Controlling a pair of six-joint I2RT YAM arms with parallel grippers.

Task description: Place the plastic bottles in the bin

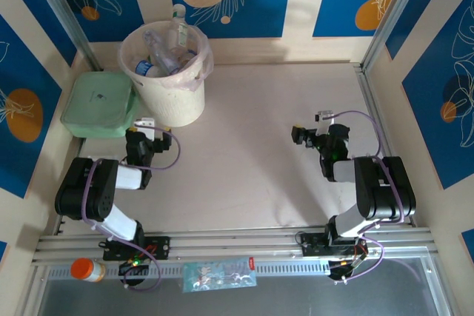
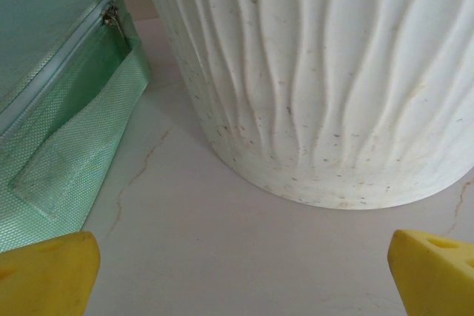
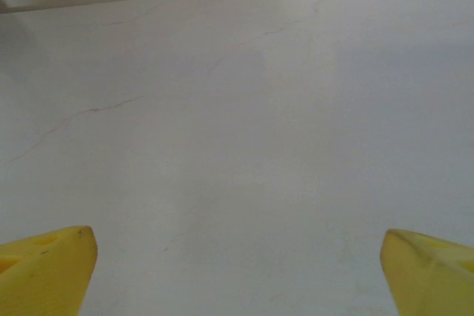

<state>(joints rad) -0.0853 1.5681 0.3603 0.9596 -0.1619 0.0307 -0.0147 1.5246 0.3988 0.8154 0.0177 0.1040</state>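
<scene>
The bin [image 1: 172, 98], a round cream ribbed bucket with a thin liner bag over its rim, stands at the back left of the table. Several plastic bottles [image 1: 163, 55] lie piled inside it, clear with blue labels and caps, and one [image 1: 178, 20] sticks up at the far rim. My left gripper [image 1: 145, 125] hovers just in front of the bin's base, open and holding nothing. In the left wrist view the bin wall [image 2: 318, 72] rises right ahead of the left gripper [image 2: 241, 279]. My right gripper [image 1: 301, 135] is open over bare table at mid right, and the right gripper [image 3: 237, 271] has nothing between its fingers.
A flat pale-green zipped box [image 1: 100, 103] lies against the bin's left side, close to the left fingers [image 2: 44, 271]. An orange-capped jar [image 1: 87, 269] and a small printed packet [image 1: 218, 273] lie beyond the front rail. Patterned walls close in the table.
</scene>
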